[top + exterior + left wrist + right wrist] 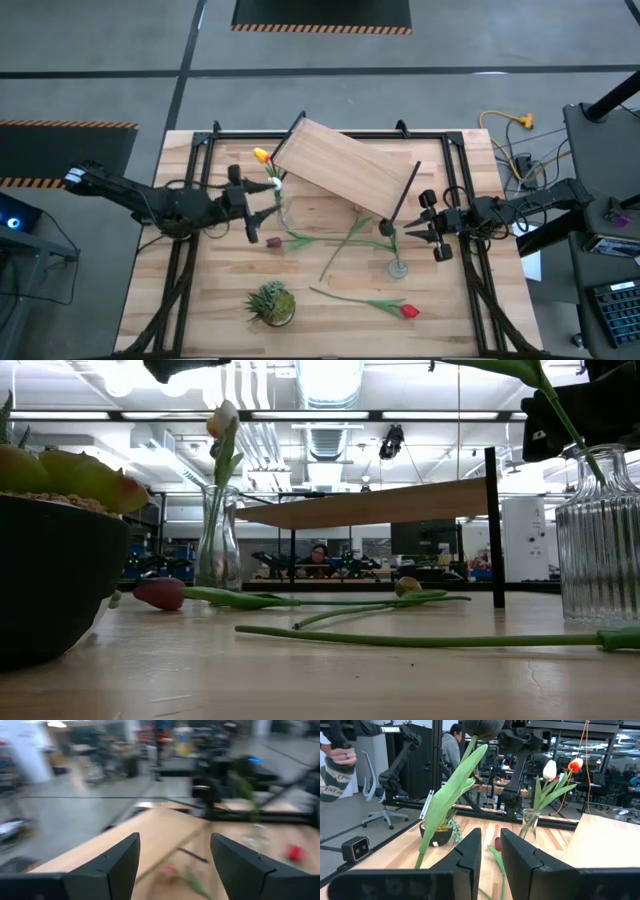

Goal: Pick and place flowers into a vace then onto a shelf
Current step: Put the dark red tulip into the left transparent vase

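Standing apart, the left gripper [262, 212] is spread beside a vase [279, 208], while no stem is clenched by the right gripper [428, 229].

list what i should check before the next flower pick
1. left gripper open and empty: ok
2. left vase upright with two flowers in it: ok
3. right vase upright with one stem in it: ok
4. right gripper holding that stem: no
5. all flowers in vases: not ok, maroon flower and red flower lie on the table
6. shelf square to the table: not ok, it sits skewed
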Motion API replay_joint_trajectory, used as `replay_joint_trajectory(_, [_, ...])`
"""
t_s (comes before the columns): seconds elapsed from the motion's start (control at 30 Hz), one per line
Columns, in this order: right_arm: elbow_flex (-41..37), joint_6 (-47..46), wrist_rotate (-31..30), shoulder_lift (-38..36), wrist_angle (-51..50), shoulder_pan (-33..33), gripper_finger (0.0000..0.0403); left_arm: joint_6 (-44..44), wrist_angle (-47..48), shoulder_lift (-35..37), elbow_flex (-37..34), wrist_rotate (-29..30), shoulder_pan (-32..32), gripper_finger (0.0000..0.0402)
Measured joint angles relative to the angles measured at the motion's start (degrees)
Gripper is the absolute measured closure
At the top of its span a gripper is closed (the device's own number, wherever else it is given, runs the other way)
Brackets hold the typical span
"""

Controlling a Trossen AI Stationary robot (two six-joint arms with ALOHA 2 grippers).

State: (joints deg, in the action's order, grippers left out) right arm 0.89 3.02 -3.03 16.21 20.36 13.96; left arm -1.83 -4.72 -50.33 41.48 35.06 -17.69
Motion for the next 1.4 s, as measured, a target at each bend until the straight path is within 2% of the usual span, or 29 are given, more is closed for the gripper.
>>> replay_joint_trajectory(0.1, [0.0,-0.01,0.0,0.0,0.0,0.0,0.0339,0.02,0.81,-4.51,3.62,-7.01,-0.04,0.0175])
replay_joint_trajectory(0.17, [0.0,0.01,0.02,0.02,-0.02,0.02,0.0339,0.02,1.93,-7.6,6.29,-9.38,-0.02,0.0175])
replay_joint_trajectory(0.7, [0.0,-0.01,0.02,0.02,-0.04,0.0,0.0339,3.44,27.56,-31.6,29.13,-9.59,-0.02,0.0175])
replay_joint_trajectory(0.87, [0.0,0.0,0.01,0.02,-0.07,0.02,0.0339,3.48,30.29,-37.51,32.04,-9.52,0.0,0.0175])
replay_joint_trajectory(1.07, [0.0,0.0,0.02,0.04,-0.09,0.02,0.0339,3.09,30.32,-41.35,32.4,-9.47,0.4,0.0175])
replay_joint_trajectory(1.23, [0.0,-0.01,0.02,0.04,-0.09,0.02,0.0339,-3.7,30.6,-42.22,32.32,-8.04,0.54,0.0175])
replay_joint_trajectory(1.4, [0.0,0.01,0.02,0.04,-0.09,0.02,0.0339,-21.23,30.67,-42.31,31.97,-3.3,0.55,0.0175])
